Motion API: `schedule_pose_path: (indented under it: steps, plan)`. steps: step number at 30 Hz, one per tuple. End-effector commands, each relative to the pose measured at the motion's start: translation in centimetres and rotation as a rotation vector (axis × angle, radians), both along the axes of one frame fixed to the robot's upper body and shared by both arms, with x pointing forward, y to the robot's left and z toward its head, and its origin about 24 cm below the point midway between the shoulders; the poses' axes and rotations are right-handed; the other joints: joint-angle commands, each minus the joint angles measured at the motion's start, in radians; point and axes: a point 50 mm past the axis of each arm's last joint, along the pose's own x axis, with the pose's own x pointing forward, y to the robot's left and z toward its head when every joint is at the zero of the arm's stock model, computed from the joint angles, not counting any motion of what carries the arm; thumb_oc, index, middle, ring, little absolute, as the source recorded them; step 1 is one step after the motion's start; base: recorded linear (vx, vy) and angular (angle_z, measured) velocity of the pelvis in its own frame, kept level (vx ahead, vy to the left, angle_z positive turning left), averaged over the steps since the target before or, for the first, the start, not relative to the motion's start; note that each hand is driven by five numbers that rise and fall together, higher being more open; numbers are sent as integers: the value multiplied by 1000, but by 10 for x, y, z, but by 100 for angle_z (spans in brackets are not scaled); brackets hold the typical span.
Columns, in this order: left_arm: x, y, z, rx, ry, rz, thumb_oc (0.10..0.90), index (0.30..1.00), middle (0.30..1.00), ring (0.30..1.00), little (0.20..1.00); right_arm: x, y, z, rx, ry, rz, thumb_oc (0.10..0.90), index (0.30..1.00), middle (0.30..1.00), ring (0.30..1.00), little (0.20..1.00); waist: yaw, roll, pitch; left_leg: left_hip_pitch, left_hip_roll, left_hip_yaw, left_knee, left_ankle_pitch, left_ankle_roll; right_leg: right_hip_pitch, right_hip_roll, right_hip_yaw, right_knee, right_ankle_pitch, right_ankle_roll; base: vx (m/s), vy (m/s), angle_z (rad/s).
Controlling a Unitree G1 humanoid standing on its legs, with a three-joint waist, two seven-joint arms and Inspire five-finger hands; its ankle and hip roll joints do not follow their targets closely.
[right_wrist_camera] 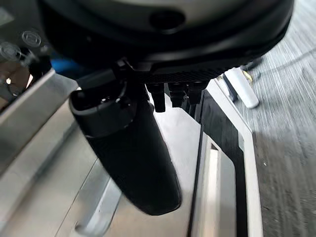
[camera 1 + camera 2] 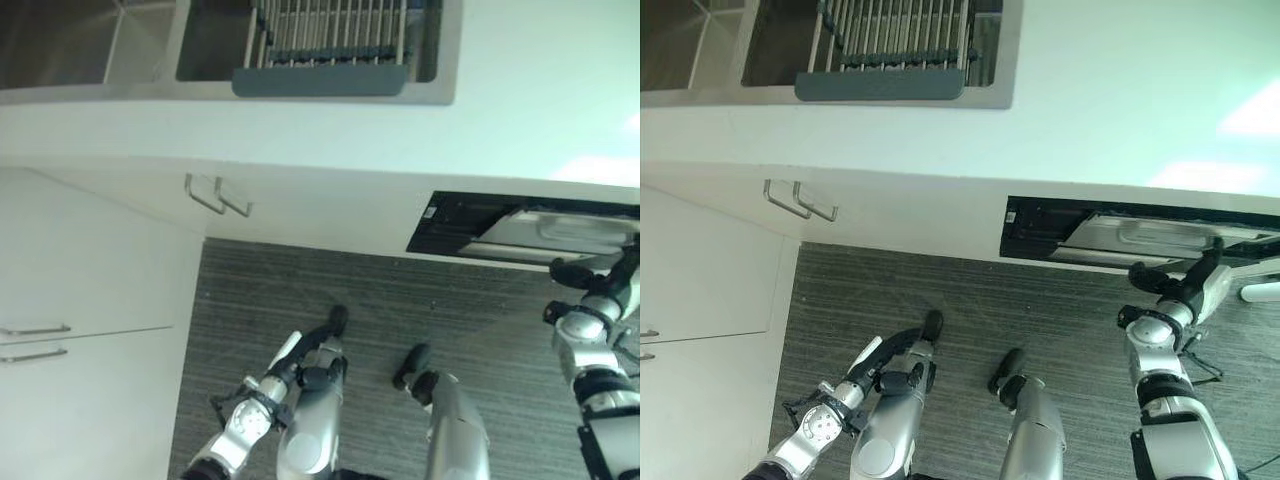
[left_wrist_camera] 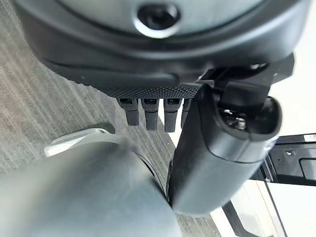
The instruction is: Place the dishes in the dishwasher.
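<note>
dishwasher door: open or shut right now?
Partly open. The dishwasher door is tilted out from the counter front, showing a dark gap and its steel inner panel. The right hand is at its edge.

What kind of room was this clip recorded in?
Most likely a home kitchen: a steel sink with a dish rack is set into a white countertop, white cabinets stand below, and the right hand is at a partly open dishwasher.

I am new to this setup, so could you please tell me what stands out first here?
The robot's right hand reaches the partly open stainless dishwasher door under the white countertop. A grey slatted drying rack lies over the steel sink above. The left hand hangs open over the grey striped floor.
</note>
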Motion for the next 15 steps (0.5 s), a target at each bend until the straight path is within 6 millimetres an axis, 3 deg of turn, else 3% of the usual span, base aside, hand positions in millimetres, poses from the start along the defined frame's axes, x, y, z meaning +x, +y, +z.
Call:
schedule_pose_path:
  steps: [1, 2, 4, 6, 10, 15]
  plan:
    - [-31, 20, -14, -67, 156, 48, 800, 900, 900, 900, 900, 47, 116, 48, 14, -324, 598, 800, 900, 900, 900, 900, 37, -24, -12, 52, -47, 78, 44, -147, 85, 130, -21, 157, -124, -8, 134, 23, 13, -4]
    - [-33, 21, -16, -85, 165, 64, 800, 900, 900, 900, 900, 40, 116, 35, 60, -291, 588, 800, 900, 900, 900, 900, 25, -27, -12, 65, -42, 84, 44, -151, 82, 151, -17, 158, -148, 2, 137, 8, 7, -7]
    - [-43, 22, -23, -219, 246, 124, 800, 900, 900, 900, 900, 1, 114, -20, 231, -152, 551, 800, 900, 900, 900, 900, -37, -55, -48, 100, -21, 141, 44, -166, 64, 193, -13, 178, -197, 17, 149, -28, 23, -9]
    - [-47, 16, -26, -390, 292, 117, 800, 900, 900, 900, 900, -25, 113, -49, 253, -45, 538, 800, 900, 900, 900, 900, -89, -75, -88, 130, 0, 193, 44, -172, 50, 200, -20, 198, -197, 19, 153, -33, 106, -32]
    - [-54, 18, -38, -484, 365, 205, 800, 900, 900, 900, 900, -52, 96, -74, 278, 27, 392, 800, 900, 900, 900, 900, -134, -107, -152, 189, 9, 250, 44, -198, 50, 212, -32, 225, -197, 24, 163, 23, 55, -56]
    - [-66, 11, -53, -582, 493, 255, 800, 900, 900, 900, 900, -73, 85, -100, 301, 164, 331, 800, 900, 900, 900, 900, -163, -119, -221, 250, 8, 293, 44, -234, 53, 221, -35, 251, -197, 25, 169, 29, 28, -45]
